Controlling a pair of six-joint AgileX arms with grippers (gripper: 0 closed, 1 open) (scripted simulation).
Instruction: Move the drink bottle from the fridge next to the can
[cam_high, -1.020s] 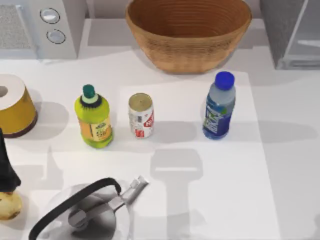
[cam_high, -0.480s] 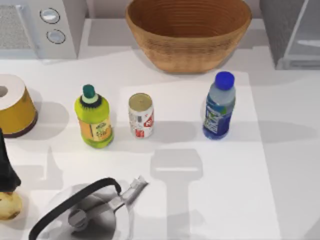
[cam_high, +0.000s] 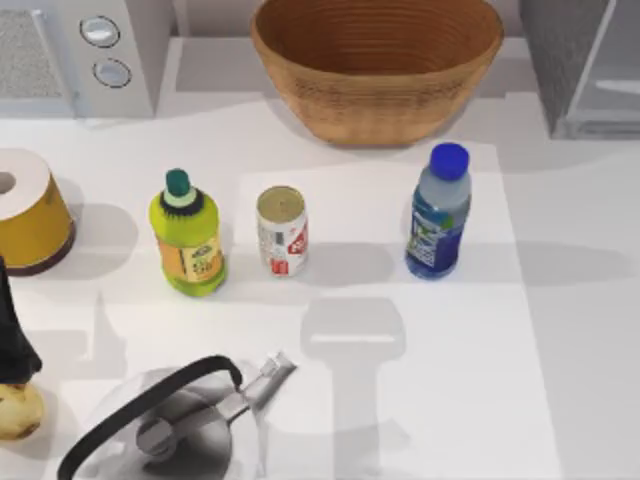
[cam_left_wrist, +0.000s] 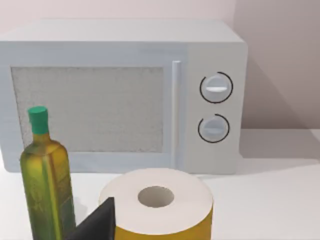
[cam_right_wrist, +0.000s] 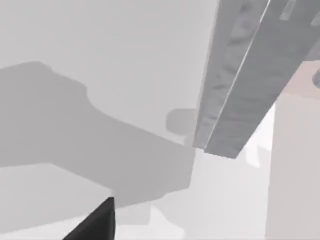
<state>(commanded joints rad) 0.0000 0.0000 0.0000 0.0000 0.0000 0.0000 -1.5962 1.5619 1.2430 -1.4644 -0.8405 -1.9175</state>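
The drink bottle (cam_high: 437, 212), clear with a blue cap and blue label, stands upright on the table, right of centre. The can (cam_high: 282, 231), white and silver with red marks, stands upright well to its left, with a bare gap between them. The fridge (cam_high: 585, 60) sits at the back right corner, and its grey edge (cam_right_wrist: 240, 85) looms close in the right wrist view. A dark part of my left gripper (cam_left_wrist: 97, 225) shows near the roll, facing the microwave. A dark part of my right gripper (cam_right_wrist: 95, 222) shows over bare table by the fridge. Neither gripper touches the bottle.
A yellow-green bottle (cam_high: 188, 236) stands left of the can. A wicker basket (cam_high: 375, 65) is at the back centre, and a microwave (cam_high: 85, 50) at the back left. A yellow-sided roll (cam_high: 30, 210), a kettle (cam_high: 170, 420) and an oil bottle (cam_left_wrist: 46, 175) crowd the left side.
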